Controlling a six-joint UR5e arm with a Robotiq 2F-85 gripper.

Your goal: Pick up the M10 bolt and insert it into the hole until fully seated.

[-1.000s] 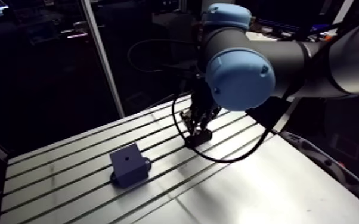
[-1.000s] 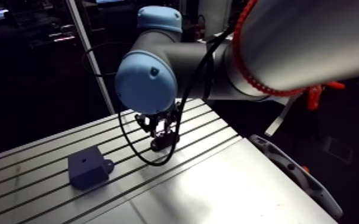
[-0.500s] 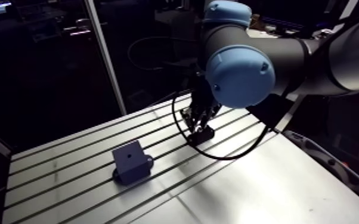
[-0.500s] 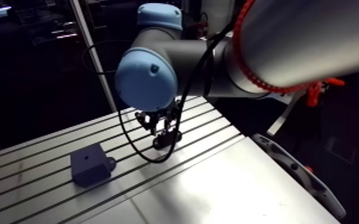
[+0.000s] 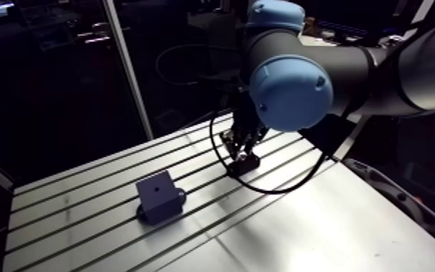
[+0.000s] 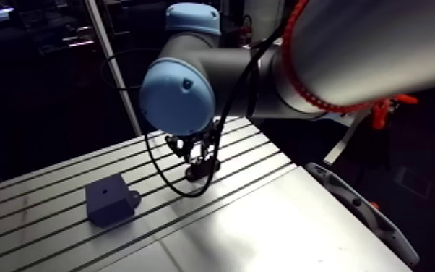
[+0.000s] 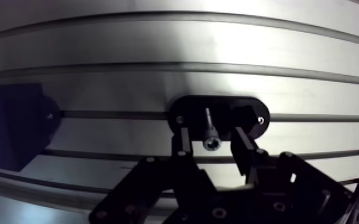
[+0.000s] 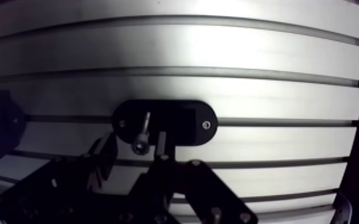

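The M10 bolt (image 7: 211, 143), a socket-head screw, stands in a black oval holder (image 7: 250, 114) on the slotted table. In the wrist view my gripper (image 7: 210, 137) is open, with one finger on each side of the bolt's head and a small gap on both sides. A dark block (image 5: 159, 195) with a small hole in its top face sits on the table away from the holder, also seen at the side in the wrist view as the block (image 7: 9, 134). In the arm view the gripper (image 5: 240, 153) hangs right over the holder (image 5: 243, 166).
The aluminium table (image 5: 83, 217) has long slots running across it. Its smooth plate (image 5: 321, 224) lies nearer the camera. A black cable loop (image 5: 264, 189) hangs from the wrist just above the table beside the holder.
The arm view has shifted a little since the earliest frames, so the camera moved. The gripper stays over the holder with the bolt between its fingers; bolt and block have not moved.
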